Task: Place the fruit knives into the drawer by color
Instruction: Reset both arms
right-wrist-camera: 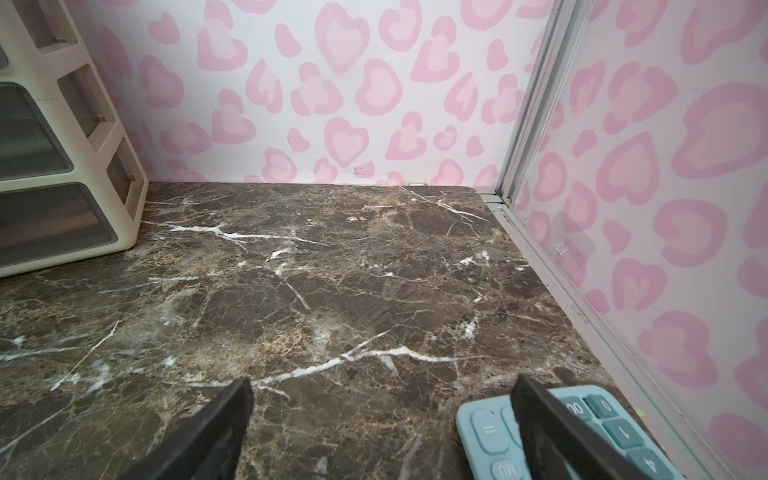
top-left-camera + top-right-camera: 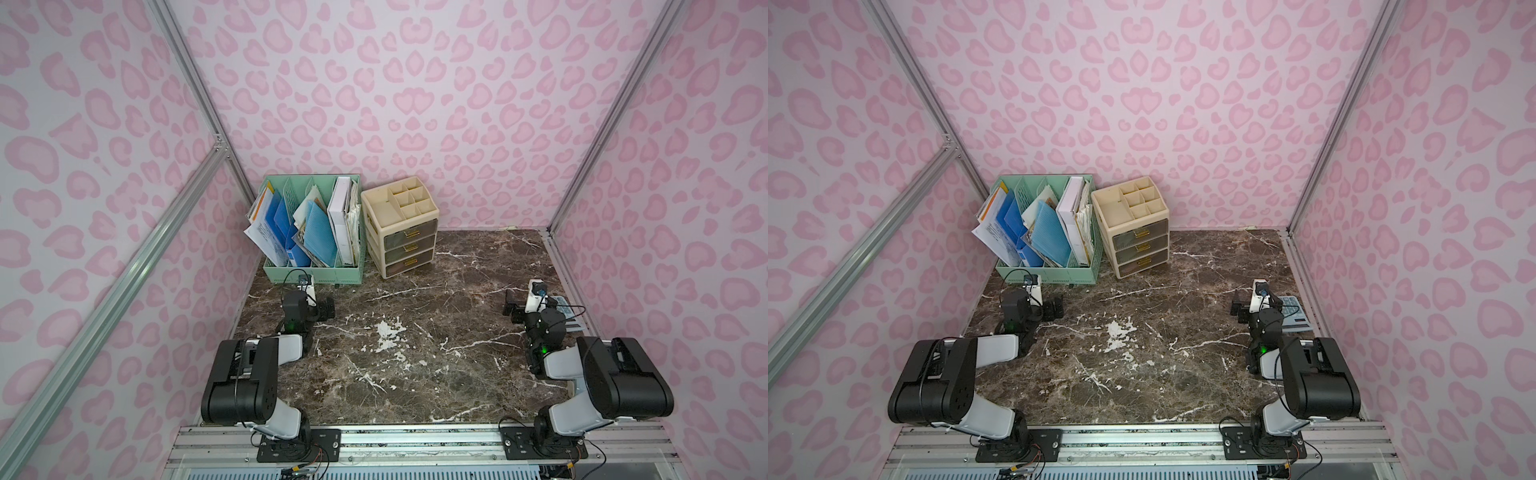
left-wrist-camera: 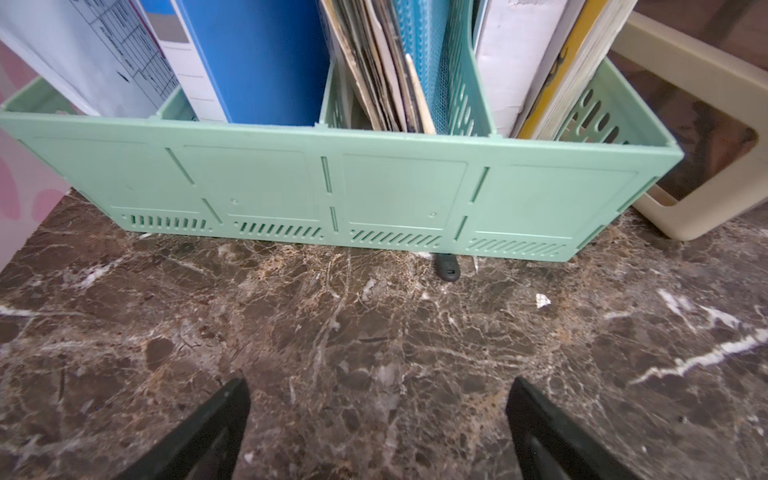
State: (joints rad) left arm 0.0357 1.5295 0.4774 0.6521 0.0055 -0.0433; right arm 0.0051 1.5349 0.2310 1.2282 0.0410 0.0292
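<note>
No fruit knives show in any view. The drawer unit (image 2: 409,245) (image 2: 1138,245) is cream plastic with three smoky drawers, all pushed in, and stands at the back of the table; its side also shows in the wrist views (image 3: 685,124) (image 1: 62,166). My left gripper (image 2: 324,307) (image 2: 1054,307) (image 3: 378,386) hovers low at the left, in front of the green organizer. It is open and empty. My right gripper (image 2: 511,309) (image 2: 1239,307) (image 1: 382,386) is at the right, also open and empty, with one finger over a calculator.
A mint green file organizer (image 2: 316,270) (image 3: 374,195) full of folders and papers stands left of the drawer unit. A teal calculator (image 2: 1293,316) (image 1: 582,436) lies by the right wall. A small dark piece (image 3: 446,268) pokes out from under the organizer. Walls close off three sides.
</note>
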